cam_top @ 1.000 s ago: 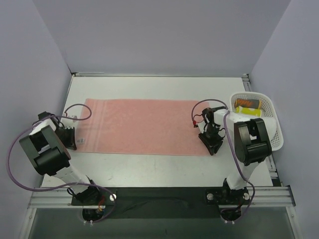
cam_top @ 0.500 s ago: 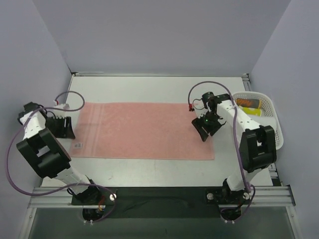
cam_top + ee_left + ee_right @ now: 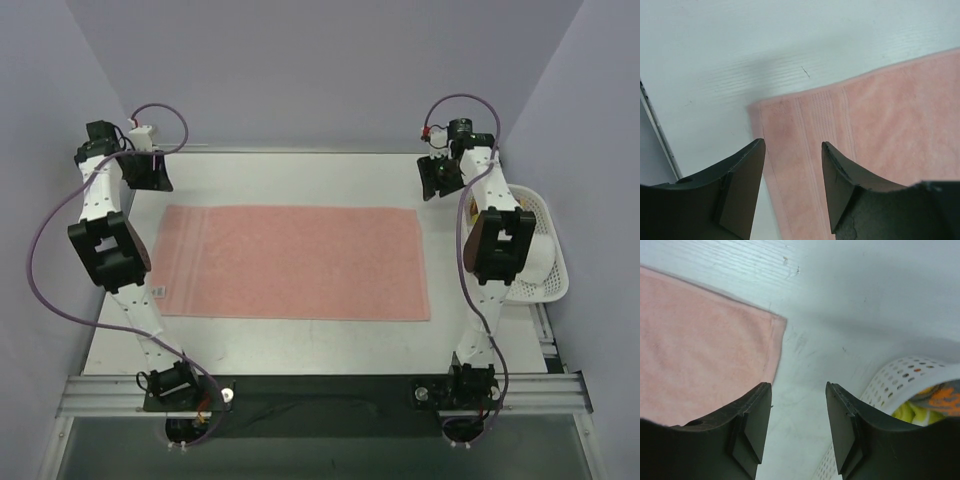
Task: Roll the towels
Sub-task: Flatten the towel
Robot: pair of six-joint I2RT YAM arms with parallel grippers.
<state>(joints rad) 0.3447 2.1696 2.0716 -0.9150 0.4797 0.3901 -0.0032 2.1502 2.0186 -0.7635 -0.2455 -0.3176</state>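
A pink towel (image 3: 295,262) lies flat on the white counter (image 3: 300,180). The left jaws and right jaws hover near its far corners, parted, holding nothing.

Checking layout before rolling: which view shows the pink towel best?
Top external: the whole salmon-pink towel lies flat, all four edges visible. Left wrist shows only a ribbed corner; right wrist only a plain corner.

The salmon-pink towel (image 3: 295,262) is soft, matt terry cloth, with flatter woven bands near the table's left edge. The table (image 3: 300,180) is smooth, white and faintly scuffed, perhaps laminate. The basket (image 3: 890,380) is glossy white perforated plastic. The left gripper (image 3: 792,144) and right gripper (image 3: 798,385) look like matt black plastic.
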